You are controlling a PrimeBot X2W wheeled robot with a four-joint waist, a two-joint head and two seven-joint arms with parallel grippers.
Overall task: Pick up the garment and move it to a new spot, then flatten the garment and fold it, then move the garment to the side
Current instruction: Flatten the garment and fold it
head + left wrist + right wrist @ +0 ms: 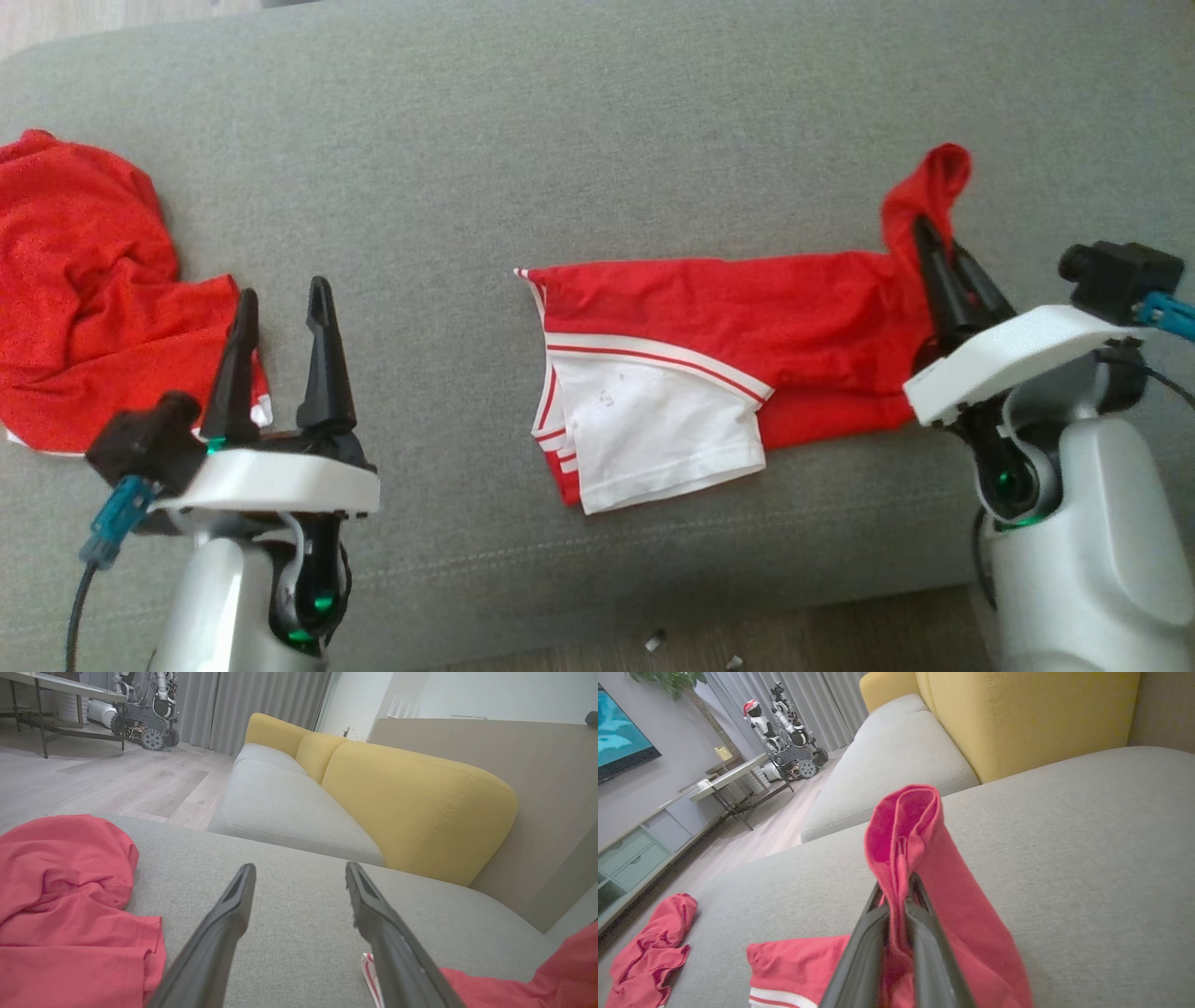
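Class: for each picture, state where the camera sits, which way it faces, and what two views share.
Head view: from the head, down onto the grey sofa seat; the open left pincer and the right pincer, shut on the red-and-white garment, show.
Left wrist view: from the left wrist, along its fingers, toward the yellow backrest.
Right wrist view: from the right wrist, along its fingers, at the pinched garment.
Shared: both wrist views show that backrest.

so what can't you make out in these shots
Mark on the white panel of the garment: too small and blurred, head view.
The garment's right end: under the right gripper and its wrist, head view.
Red cloth at left: cut by head view's left edge.
Specks on the floor: too small, head view.
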